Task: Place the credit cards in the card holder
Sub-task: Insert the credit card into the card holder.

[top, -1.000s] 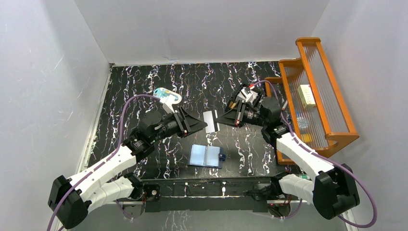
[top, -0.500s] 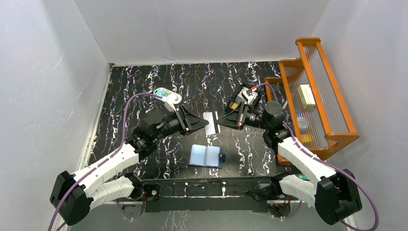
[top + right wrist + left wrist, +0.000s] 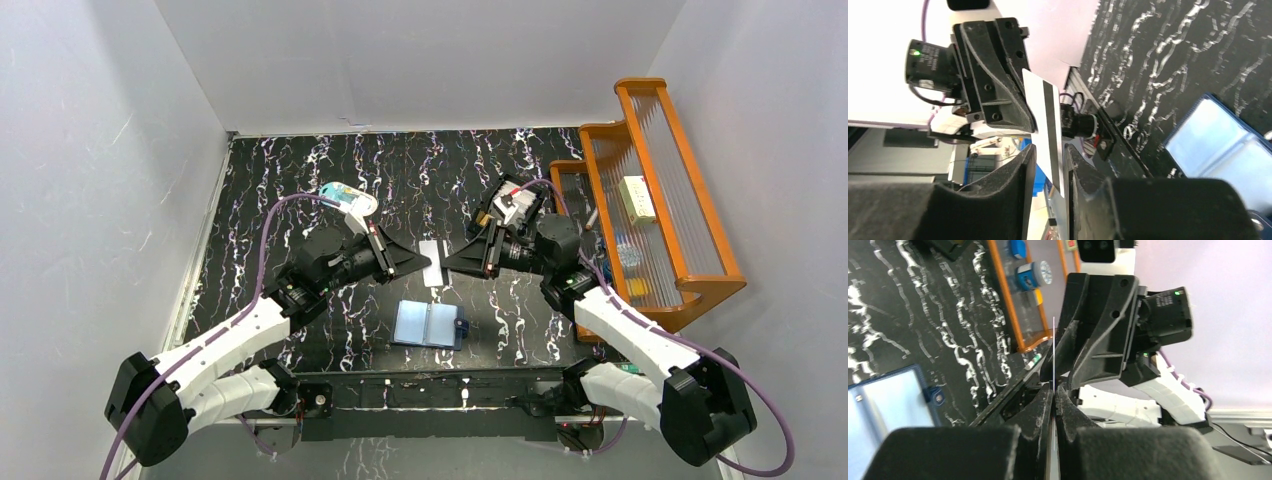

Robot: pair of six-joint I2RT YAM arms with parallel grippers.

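Observation:
A white credit card (image 3: 433, 251) with a dark stripe hangs in the air between my two grippers, above the table. My left gripper (image 3: 424, 263) is shut on its left end; in the left wrist view the card (image 3: 1053, 352) runs edge-on out of the pinched fingertips (image 3: 1047, 396). My right gripper (image 3: 449, 262) faces it with the jaws apart. The card (image 3: 1044, 117) stands between them with a gap on one side. The card holder (image 3: 430, 324) lies open on the table below, pale-blue side up, with its snap tab to the right.
A small black box tray (image 3: 512, 204) holding more cards sits behind the right gripper. A pale-blue-and-white oval item (image 3: 348, 197) lies behind the left arm. An orange wooden rack (image 3: 650, 190) with small items runs along the right side.
My left gripper has shut on the white card. My right gripper, shut on it before, has opened its jaws. Both grippers have hardly moved.

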